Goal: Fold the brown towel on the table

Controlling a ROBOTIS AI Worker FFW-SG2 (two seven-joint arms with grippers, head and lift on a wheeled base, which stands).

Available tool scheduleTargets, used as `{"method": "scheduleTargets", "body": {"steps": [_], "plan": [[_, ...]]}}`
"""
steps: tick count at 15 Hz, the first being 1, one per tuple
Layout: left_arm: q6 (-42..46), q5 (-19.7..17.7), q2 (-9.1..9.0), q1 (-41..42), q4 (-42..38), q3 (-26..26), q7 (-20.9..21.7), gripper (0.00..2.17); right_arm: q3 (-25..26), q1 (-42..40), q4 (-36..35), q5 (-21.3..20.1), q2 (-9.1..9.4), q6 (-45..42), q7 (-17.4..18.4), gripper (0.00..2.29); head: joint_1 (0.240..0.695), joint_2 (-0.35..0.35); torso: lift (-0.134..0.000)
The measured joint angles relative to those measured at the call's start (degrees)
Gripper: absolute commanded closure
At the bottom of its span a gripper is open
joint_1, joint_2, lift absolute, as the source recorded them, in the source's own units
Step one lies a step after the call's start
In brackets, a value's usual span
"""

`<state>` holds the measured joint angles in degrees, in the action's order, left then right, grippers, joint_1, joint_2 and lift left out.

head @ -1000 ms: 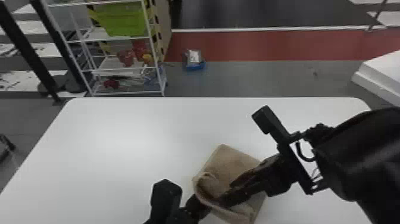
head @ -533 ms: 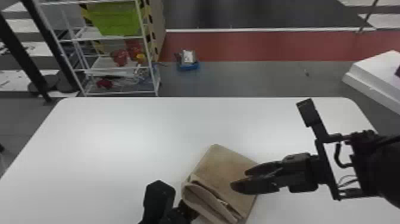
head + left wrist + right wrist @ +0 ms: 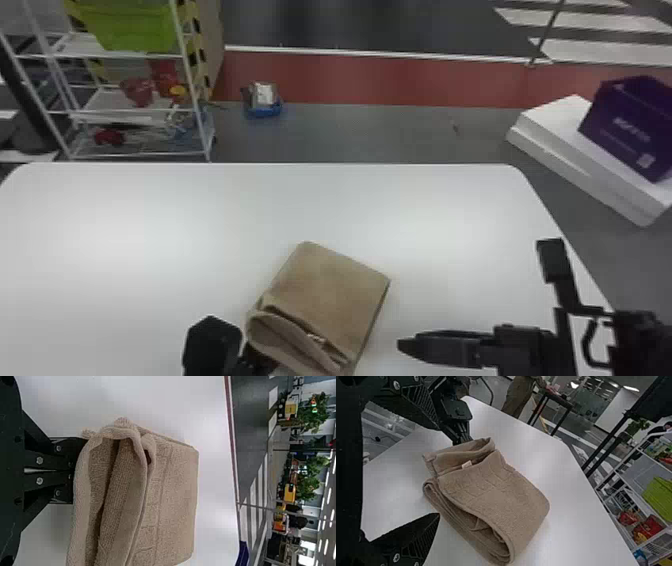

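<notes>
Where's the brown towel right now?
In the head view, the brown towel lies low in the middle, on the table, left of the right gripper.

Find the right gripper drawn back rightward from over the brown towel, now beside it and clear of the fabric. At the robot-side edge, make out the loose folds apparently settled into a flatter stack than before, though partly cut off by the frame. Can also see the head view swung right, bringing in a purple box.
</notes>
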<state>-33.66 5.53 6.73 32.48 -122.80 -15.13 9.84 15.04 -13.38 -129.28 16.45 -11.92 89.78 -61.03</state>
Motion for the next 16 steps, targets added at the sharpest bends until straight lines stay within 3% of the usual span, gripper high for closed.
{"method": "scheduleTargets", "body": {"steps": [2, 3, 4, 8, 12, 16], "plan": [[1.0, 0.1, -0.01, 0.3, 0.3, 0.1, -1.2, 1.98, 4.4, -2.9, -0.1, 3.1, 1.17, -2.8, 0.1, 0.9, 0.695, -0.133, -0.124], [1.2, 0.1, -0.06, 0.3, 0.4, 0.3, -1.7, 1.98, 6.5, -4.2, -0.1, 4.4, 1.59, -5.8, 0.0, 1.42, 0.695, -0.141, -0.124], [1.7, 0.1, -0.11, 0.3, 0.7, 0.5, -2.7, 1.98, 8.3, -5.5, -0.1, 5.5, 1.87, -8.8, 0.0, 1.77, 0.695, -0.154, -0.124], [5.1, -0.4, -0.09, 1.4, 1.7, 0.8, -8.6, 1.98, 12.7, -9.6, 1.0, 8.2, 2.63, -19.4, -0.1, 1.83, 0.695, -0.167, -0.124], [6.0, -2.7, -0.04, 7.9, -4.2, 2.7, -9.2, 1.97, 14.4, -10.3, 4.6, 9.4, 2.84, -25.6, 0.3, 1.83, 0.695, -0.188, -0.124], [-5.6, -2.6, -0.06, 12.4, -14.5, 2.2, -9.6, 1.97, 13.7, -10.0, 10.8, 9.4, 3.32, -33.2, 1.5, 1.83, 0.695, -0.219, -0.124]]}}
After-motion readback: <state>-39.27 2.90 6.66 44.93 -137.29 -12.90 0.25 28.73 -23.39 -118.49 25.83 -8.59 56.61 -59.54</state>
